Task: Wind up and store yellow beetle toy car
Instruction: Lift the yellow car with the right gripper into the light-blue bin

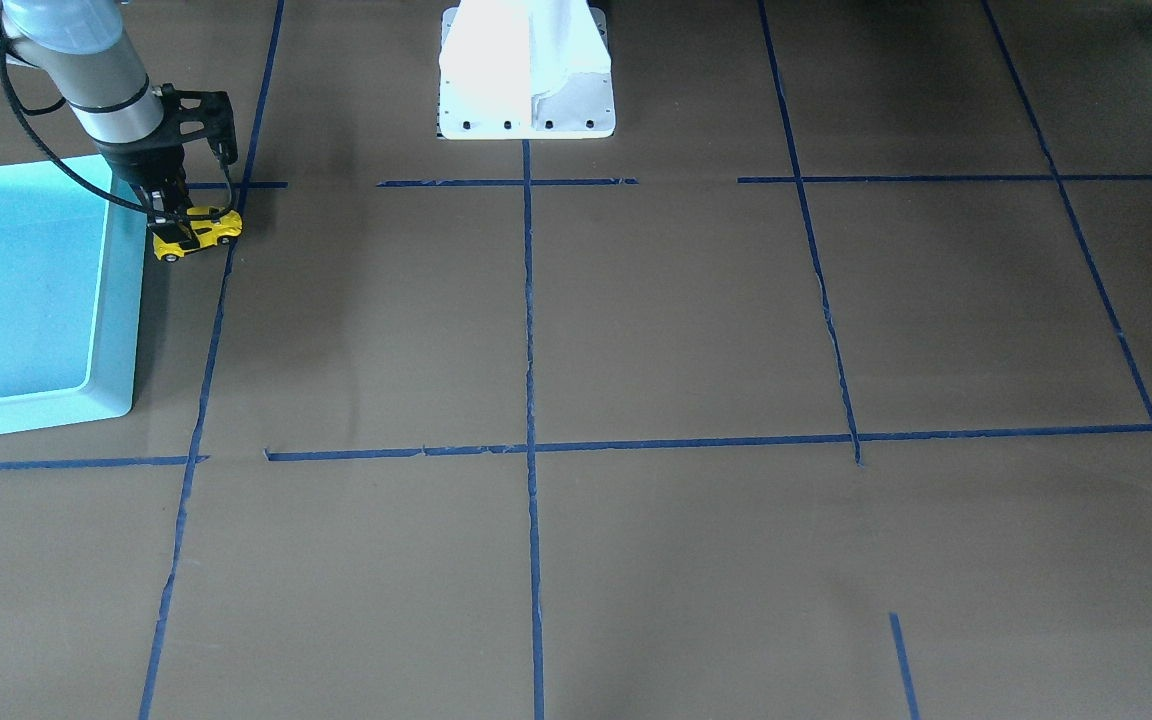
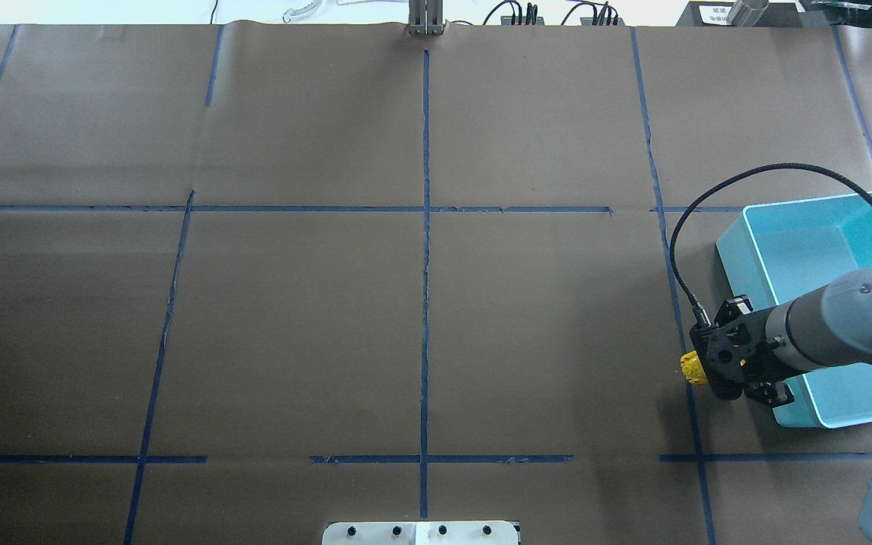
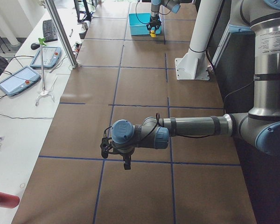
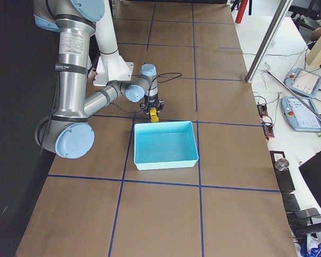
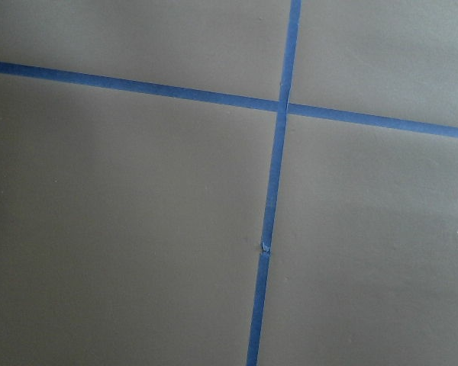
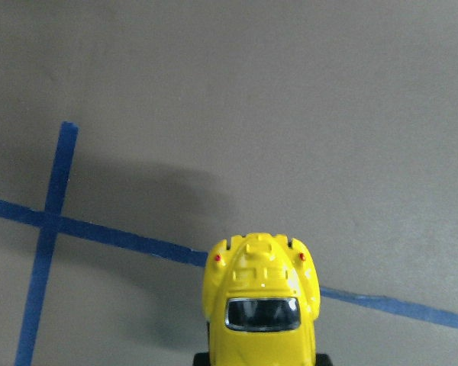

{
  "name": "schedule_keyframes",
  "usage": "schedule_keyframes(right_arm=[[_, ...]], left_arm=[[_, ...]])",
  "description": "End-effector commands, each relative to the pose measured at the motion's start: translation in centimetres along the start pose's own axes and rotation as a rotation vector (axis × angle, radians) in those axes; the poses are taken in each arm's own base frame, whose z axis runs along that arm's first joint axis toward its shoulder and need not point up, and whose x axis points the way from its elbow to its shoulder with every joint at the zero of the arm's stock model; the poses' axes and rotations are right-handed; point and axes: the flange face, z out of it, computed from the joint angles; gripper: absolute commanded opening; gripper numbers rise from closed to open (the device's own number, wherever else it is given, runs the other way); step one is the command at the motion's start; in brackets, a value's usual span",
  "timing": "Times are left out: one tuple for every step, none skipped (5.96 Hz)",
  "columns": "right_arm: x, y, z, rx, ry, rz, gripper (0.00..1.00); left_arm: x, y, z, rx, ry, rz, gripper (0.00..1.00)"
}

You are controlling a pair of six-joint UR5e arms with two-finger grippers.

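The right gripper (image 4: 153, 113) was down on the little yellow car (image 4: 154, 118), just beside the blue bin's (image 4: 166, 163) far side.

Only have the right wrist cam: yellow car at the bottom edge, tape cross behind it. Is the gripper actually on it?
Observer: Yes. In the front view the right gripper is shut on the yellow beetle toy car, gripping its rear half.
Operator: Where's the bin?
Observer: The turquoise bin stands right beside the car, with nothing visible inside it.
Operator: Left arm?
Observer: The left gripper hangs high over the table at the far end from the car. It is open.
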Motion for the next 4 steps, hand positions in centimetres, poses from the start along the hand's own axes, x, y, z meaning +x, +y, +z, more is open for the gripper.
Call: schedule_keyframes(right_arm=[[0.9,6.1,-6.6,0.067,0.017,0.113,0.00],[0.6,10.8,-7.7,0.023,0.036,0.068,0.00],[-0.5,13.7,-6.3,-0.027,0.009,0.022,0.00],[-0.5,16.3,-3.3,-0.072,-0.034,0.056,0.00]], left_arm=[[0.1,-0.1,0.0,0.002,-0.001,0.002,1.00],[0.2,-0.1,-0.2,0.004,0.001,0.006,1.00],[0.2,-0.2,-0.1,0.004,-0.001,0.006,1.00],[0.1,-0.1,0.0,0.001,-0.003,0.005,1.00]])
